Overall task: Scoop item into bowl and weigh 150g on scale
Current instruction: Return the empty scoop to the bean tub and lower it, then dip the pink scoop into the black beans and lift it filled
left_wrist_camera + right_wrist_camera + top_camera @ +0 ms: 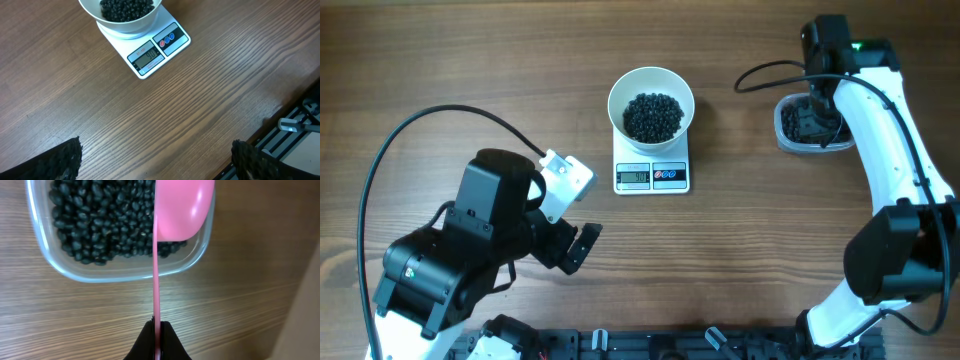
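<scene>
Overhead, the black beans (652, 116) are lying as a dark granular heap inside the bowl (620, 92), which is round, white and smooth-walled. The bowl is sitting on the scale (652, 177), a small white rectangle that is showing its grey display and three round buttons at the front edge. The digits are showing a number in the nineties.

More of the same beans are filling a clear tub (120, 272) with rounded corners, well apart from the scale on the robot's right. A pink scoop (182, 207) of glossy plastic is hanging over the near corner of that tub. Whether it is touching the beans cannot be told. Its thin handle is running straight back, edge-on, into the right gripper (157, 330), whose dark fingers are pinching together on it.

The right arm (885, 130), white-shelled, is reaching forward along the table's right side with its wrist bending down over the tub.

The left arm (470, 240), mostly black, is held high at the near left. The left gripper (157, 162) is pointing toward the scale with its rough-textured fingers (62, 160) standing wide apart and grasping nothing.

Everything is resting on a wood-grain table (470, 70). A black cable (440, 115) is looping across the table, and a dark rail (670, 345) is lining its near edge.
</scene>
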`<action>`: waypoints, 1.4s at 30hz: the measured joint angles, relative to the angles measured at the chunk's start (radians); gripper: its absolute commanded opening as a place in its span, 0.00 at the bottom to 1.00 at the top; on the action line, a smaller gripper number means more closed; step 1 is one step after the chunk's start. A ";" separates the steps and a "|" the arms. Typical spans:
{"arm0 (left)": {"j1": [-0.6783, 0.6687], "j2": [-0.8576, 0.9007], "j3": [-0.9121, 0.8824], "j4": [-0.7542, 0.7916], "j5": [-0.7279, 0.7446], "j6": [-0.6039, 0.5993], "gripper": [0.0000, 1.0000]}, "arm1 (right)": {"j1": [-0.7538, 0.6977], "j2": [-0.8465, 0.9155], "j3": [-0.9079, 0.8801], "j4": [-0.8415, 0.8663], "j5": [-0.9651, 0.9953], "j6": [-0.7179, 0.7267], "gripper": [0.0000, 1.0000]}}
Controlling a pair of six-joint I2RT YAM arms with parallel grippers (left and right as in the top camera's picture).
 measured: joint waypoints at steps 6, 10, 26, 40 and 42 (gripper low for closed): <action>0.000 0.000 0.000 0.000 0.000 0.000 1.00 | 0.000 0.047 0.000 -0.006 0.091 -0.129 0.05; 0.000 0.000 0.000 0.000 0.000 0.000 1.00 | 0.000 0.085 -0.002 0.000 0.126 -0.182 0.05; 0.000 0.000 0.000 0.000 0.000 0.000 1.00 | 0.001 0.098 -0.024 0.035 -0.006 -0.274 0.04; 0.000 0.000 0.000 0.000 0.000 0.000 1.00 | -0.025 0.098 -0.026 0.042 -0.161 -0.242 0.04; 0.000 0.000 0.000 0.000 0.000 0.000 1.00 | -0.043 0.098 -0.026 0.042 -0.198 -0.230 0.04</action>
